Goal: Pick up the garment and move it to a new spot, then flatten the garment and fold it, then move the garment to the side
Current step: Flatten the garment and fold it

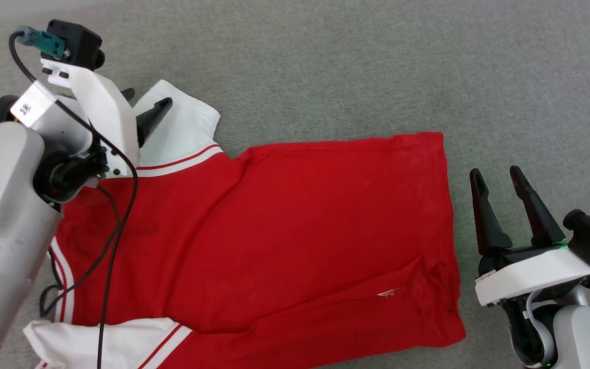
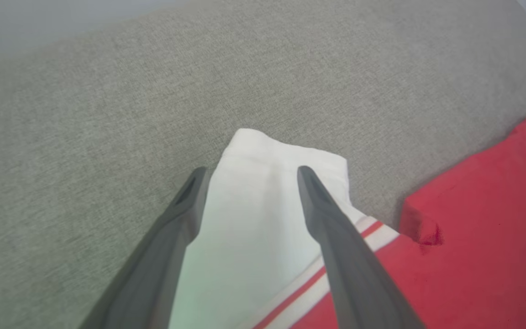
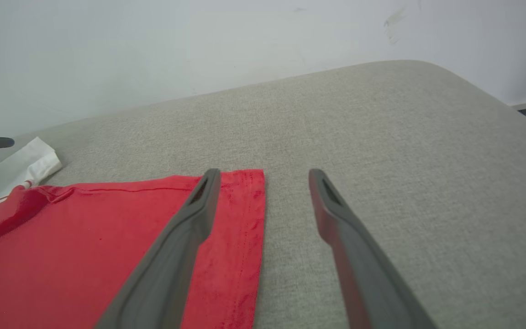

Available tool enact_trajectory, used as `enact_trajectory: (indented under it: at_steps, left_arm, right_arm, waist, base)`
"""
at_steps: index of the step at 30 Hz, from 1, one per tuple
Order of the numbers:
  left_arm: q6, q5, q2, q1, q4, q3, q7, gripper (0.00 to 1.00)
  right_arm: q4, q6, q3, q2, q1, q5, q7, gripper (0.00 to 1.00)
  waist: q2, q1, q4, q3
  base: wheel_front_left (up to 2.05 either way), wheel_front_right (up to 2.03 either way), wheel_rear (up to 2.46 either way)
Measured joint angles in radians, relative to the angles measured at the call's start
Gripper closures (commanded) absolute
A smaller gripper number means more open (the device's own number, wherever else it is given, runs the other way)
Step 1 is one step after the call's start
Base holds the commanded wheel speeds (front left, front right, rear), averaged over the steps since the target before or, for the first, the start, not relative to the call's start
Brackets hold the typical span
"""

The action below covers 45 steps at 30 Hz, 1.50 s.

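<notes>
Garment: red jersey [image 1: 285, 225] spread flat with its plain side up on the grey upholstered surface [image 1: 325, 66], centre to near left.
Long axis: runs left to right, with the shoulders and white sleeves at the left and the hem [image 1: 448, 220] at the right.
Left gripper [image 1: 149, 98]: fingers spread and empty, straddling the far sleeve [image 1: 187, 123]. I cannot tell whether they touch it. Probably placed to smooth that sleeve or fold it in.
Right gripper [image 1: 495, 171]: fingers spread and empty, just right of the hem and off the cloth. Probably poised to take the hem edge.
</notes>
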State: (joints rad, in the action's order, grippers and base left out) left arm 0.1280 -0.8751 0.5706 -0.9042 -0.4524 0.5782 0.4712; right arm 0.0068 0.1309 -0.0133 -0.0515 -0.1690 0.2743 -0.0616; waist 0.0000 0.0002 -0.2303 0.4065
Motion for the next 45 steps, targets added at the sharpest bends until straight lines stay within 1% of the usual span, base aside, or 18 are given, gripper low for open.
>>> enact_trajectory:
  at_steps: [1, 2, 8, 9, 10, 11, 12, 14, 17, 20, 23, 27, 31, 33, 37, 40, 45]
  left_arm:
    - [0.000, 0.001, 0.006, -0.013, -0.015, 0.010, 0.021, 0.00]
    - [0.001, -0.003, 0.016, -0.036, -0.057, 0.027, 0.064, 0.00]
    - [0.004, -0.049, 0.030, -0.089, -0.165, 0.059, 0.205, 0.00]
    - [0.004, -0.056, 0.031, -0.096, -0.175, 0.063, 0.229, 0.07]
    - [0.004, -0.068, 0.031, -0.104, -0.185, 0.065, 0.253, 0.48]
    - [0.004, -0.082, 0.032, -0.110, -0.193, 0.066, 0.274, 0.71]
    - [0.004, -0.089, 0.033, -0.112, -0.198, 0.066, 0.287, 1.00]
    - [0.003, -0.105, 0.036, -0.116, -0.211, 0.064, 0.300, 1.00]
    - [0.004, -0.105, 0.035, -0.115, -0.222, 0.066, 0.282, 1.00]
    - [0.005, -0.082, 0.035, -0.111, -0.227, 0.076, 0.224, 1.00]
    - [0.004, -0.066, 0.024, -0.107, -0.236, 0.080, 0.151, 1.00]
    - [0.004, -0.051, 0.010, -0.106, -0.226, 0.086, 0.064, 1.00]
    - [0.004, -0.038, 0.007, -0.101, -0.199, 0.096, 0.005, 1.00]
    - [0.003, -0.045, -0.004, -0.097, -0.178, 0.098, -0.022, 1.00]
    - [0.004, -0.045, -0.011, -0.083, -0.137, 0.114, -0.059, 1.00]
    - [0.004, -0.051, -0.013, -0.069, -0.102, 0.128, -0.080, 1.00]
    - [0.004, -0.088, -0.013, -0.050, -0.069, 0.136, -0.097, 1.00]
  right_arm:
    - [0.004, 0.000, 0.006, 0.000, -0.002, 0.005, -0.004, 0.00]
    - [0.020, 0.000, 0.018, 0.000, -0.008, 0.022, -0.012, 0.00]
    - [0.069, 0.000, 0.040, 0.000, -0.025, 0.056, -0.037, 0.00]
    - [0.076, 0.000, 0.041, 0.000, -0.028, 0.061, -0.044, 0.00]
    - [0.084, 0.000, 0.042, 0.000, -0.031, 0.063, -0.044, 0.00]
    - [0.091, 0.000, 0.043, 0.000, -0.032, 0.069, -0.044, 0.00]
    - [0.097, 0.000, 0.046, 0.000, -0.033, 0.072, -0.045, 0.00]
    - [0.108, 0.000, 0.052, 0.000, -0.037, 0.084, -0.044, 0.00]
    - [0.120, 0.000, 0.054, 0.000, -0.043, 0.096, -0.039, 0.00]
    - [0.131, 0.000, 0.056, 0.000, -0.069, 0.118, -0.013, 0.00]
    - [0.157, 0.000, 0.042, 0.000, -0.106, 0.110, 0.033, 0.00]
    - [0.210, 0.000, 0.027, -0.011, -0.176, 0.091, 0.165, 0.00]
    - [0.263, 0.000, 0.029, -0.062, -0.249, 0.096, 0.335, 0.00]
    - [0.291, 0.000, 0.034, -0.088, -0.290, 0.113, 0.424, 0.00]
    - [0.353, 0.000, 0.055, -0.142, -0.351, 0.113, 0.570, 0.00]
    - [0.403, 0.000, 0.069, -0.171, -0.400, 0.110, 0.647, 0.00]
    - [0.481, 0.000, 0.099, -0.195, -0.447, 0.109, 0.729, 0.00]
  waist:
    - [0.0000, 0.0000, -0.008, 0.007]
    - [0.0000, 0.0000, -0.023, 0.020]
    - [0.0000, -0.0003, -0.064, 0.057]
    - [0.0000, -0.0003, -0.069, 0.061]
    - [0.0000, -0.0004, -0.075, 0.064]
    - [0.0001, -0.0005, -0.079, 0.067]
    - [0.0000, -0.0005, -0.082, 0.069]
    - [0.0000, -0.0005, -0.087, 0.071]
    - [0.0000, -0.0005, -0.087, 0.070]
    - [0.0000, -0.0005, -0.083, 0.062]
    - [0.0000, -0.0003, -0.070, 0.049]
    - [0.0000, -0.0001, -0.040, 0.027]
    - [0.0000, -0.0001, 0.005, 0.005]
    - [0.0000, -0.0001, 0.030, -0.004]
    - [0.0000, -0.0002, 0.081, -0.018]
    - [0.0000, -0.0001, 0.119, -0.023]
    - [0.0000, -0.0002, 0.165, -0.021]
  base:
    - [0.00, 0.00, 0.00]
    - [0.00, 0.00, 0.00]
    - [0.00, 0.00, 0.00]
    - [0.00, 0.00, 0.00]
    - [0.00, 0.00, 0.00]
    - [0.00, 0.00, 0.00]
    - [0.00, 0.00, 0.00]
    - [0.00, 0.00, 0.00]
    - [0.00, 0.00, 0.00]
    - [0.00, 0.00, 0.00]
    - [0.00, 0.00, 0.00]
    - [0.00, 0.00, 0.00]
    - [0.00, 0.00, 0.00]
    - [0.00, 0.00, 0.00]
    - [0.00, 0.00, 0.00]
    - [0.00, 0.00, 0.00]
    - [0.00, 0.00, 0.00]
